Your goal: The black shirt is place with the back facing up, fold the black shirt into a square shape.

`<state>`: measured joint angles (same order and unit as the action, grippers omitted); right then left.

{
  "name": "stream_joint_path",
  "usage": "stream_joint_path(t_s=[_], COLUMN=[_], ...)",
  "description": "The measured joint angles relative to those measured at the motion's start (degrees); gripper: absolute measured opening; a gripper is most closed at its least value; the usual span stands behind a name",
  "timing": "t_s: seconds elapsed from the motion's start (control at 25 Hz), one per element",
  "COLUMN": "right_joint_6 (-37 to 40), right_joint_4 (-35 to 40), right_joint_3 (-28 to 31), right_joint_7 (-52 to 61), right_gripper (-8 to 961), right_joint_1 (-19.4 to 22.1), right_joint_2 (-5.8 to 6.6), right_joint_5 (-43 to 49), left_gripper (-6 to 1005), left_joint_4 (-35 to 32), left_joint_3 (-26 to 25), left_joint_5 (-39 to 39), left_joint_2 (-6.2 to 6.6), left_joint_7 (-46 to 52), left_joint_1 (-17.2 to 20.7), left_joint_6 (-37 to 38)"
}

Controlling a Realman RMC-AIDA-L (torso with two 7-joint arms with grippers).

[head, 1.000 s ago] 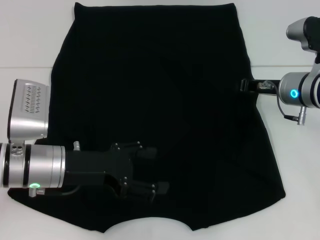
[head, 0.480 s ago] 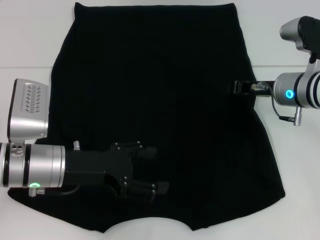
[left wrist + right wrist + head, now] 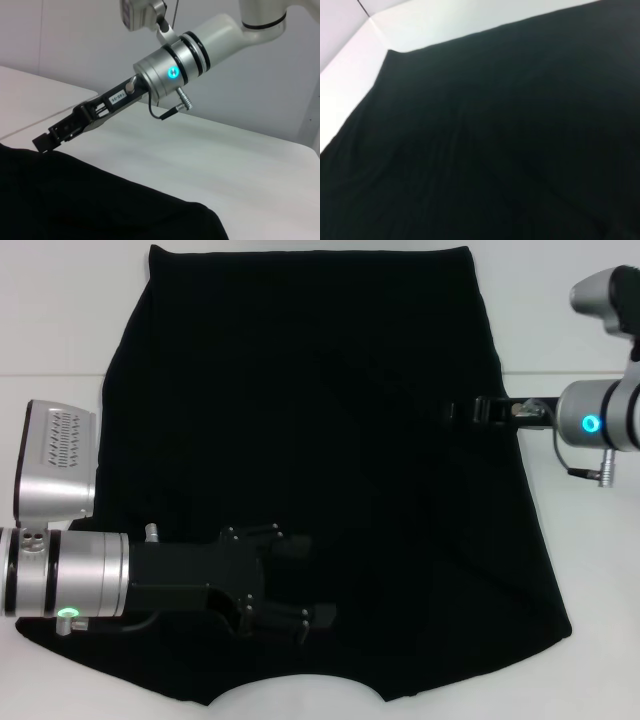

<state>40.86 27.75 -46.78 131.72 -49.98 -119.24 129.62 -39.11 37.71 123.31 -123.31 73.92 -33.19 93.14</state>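
The black shirt (image 3: pixel 320 440) lies flat on the white table (image 3: pixel 60 310), with the curved neckline at the near edge and the hem at the far edge. My left gripper (image 3: pixel 303 582) hovers low over the shirt's near left part, just above the neckline, with its fingers apart and nothing between them. My right gripper (image 3: pixel 460 412) reaches in from the right and is over the shirt's right side, just inside the edge. It also shows in the left wrist view (image 3: pixel 47 141) at the fabric's edge (image 3: pixel 100 205). The right wrist view shows the shirt with the table and wall beyond it.
White table shows on both sides of the shirt (image 3: pixel 590 570) and beyond the hem (image 3: pixel 445 25). A seam in the table runs across behind the shirt (image 3: pixel 50 376). A pale wall (image 3: pixel 75 45) stands behind the right arm.
My right gripper has moved leftward, from the shirt's right edge to farther in over the fabric. The left arm and the shirt's outline have hardly changed.
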Motion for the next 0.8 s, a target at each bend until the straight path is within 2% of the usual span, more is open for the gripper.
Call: stream_joint_path(t_s=[0.2,0.44,0.64,0.8], right_joint_6=[6.2,14.0,18.1,21.0], right_joint_4=[2.7,3.2,2.8,3.2], right_joint_3=[1.9,5.2,5.5,5.8], right_joint_7=[0.4,-1.7,-8.0,-10.1], right_gripper=[437,552,553,552], right_joint_1=[1.6,4.1,7.0,8.4], right_joint_2=[1.58,3.84,4.28,4.28], right_joint_5=[0.0,-2.9,-10.6,-12.0], left_gripper=[950,950,950,950], left_joint_4=[0.0,0.1,0.2,-0.2], left_joint_3=[0.0,-0.5,-2.7,-3.0], left_joint_5=[0.0,-0.1,-0.1,-0.1], left_joint_2=[-0.17,-0.27,-0.1,0.03], left_joint_7=[0.0,0.0,0.4,1.9], left_joint_1=[0.1,0.1,0.4,0.5], left_joint_6=[-0.5,-0.6,-0.1,0.1])
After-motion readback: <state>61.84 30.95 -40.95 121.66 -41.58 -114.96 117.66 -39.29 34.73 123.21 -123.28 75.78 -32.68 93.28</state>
